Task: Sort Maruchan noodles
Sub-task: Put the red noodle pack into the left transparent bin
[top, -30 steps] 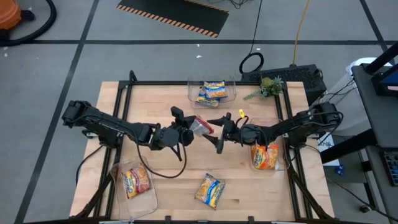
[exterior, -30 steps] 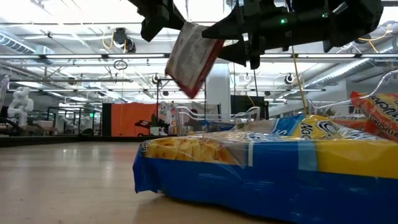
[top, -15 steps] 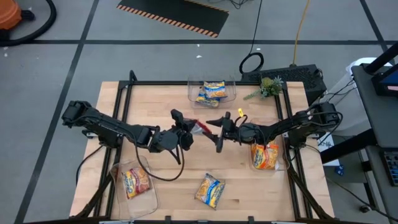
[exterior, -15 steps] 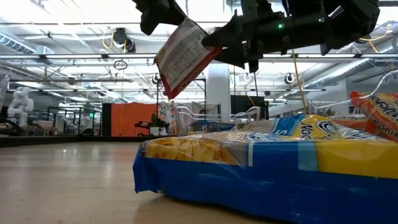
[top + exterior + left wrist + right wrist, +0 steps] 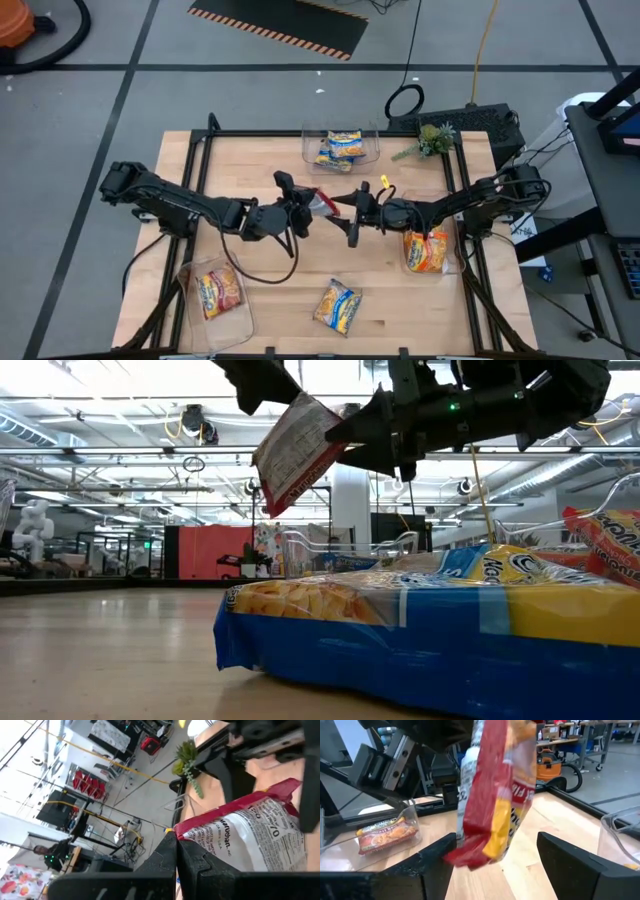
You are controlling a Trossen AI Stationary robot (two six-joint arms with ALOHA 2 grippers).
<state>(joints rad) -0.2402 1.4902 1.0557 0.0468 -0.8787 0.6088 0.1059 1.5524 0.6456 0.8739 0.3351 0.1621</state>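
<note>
Above table centre we see left gripper (image 5: 300, 208) pinching red packet (image 5: 322, 203) by one edge, held off wood. Right gripper (image 5: 350, 212) just right of it, fingers spread, packet's free end between them, no contact we can confirm. Around: far bin (image 5: 341, 146) with blue-yellow packets, near-left bin (image 5: 215, 295) with orange one, right bin (image 5: 432, 250) with orange ones, loose blue packet (image 5: 337, 305) near edge. Low view: blue packet (image 5: 420, 630) blocks foreground; red packet (image 5: 297, 452) tilted, long axis sloping down-left.
</note>
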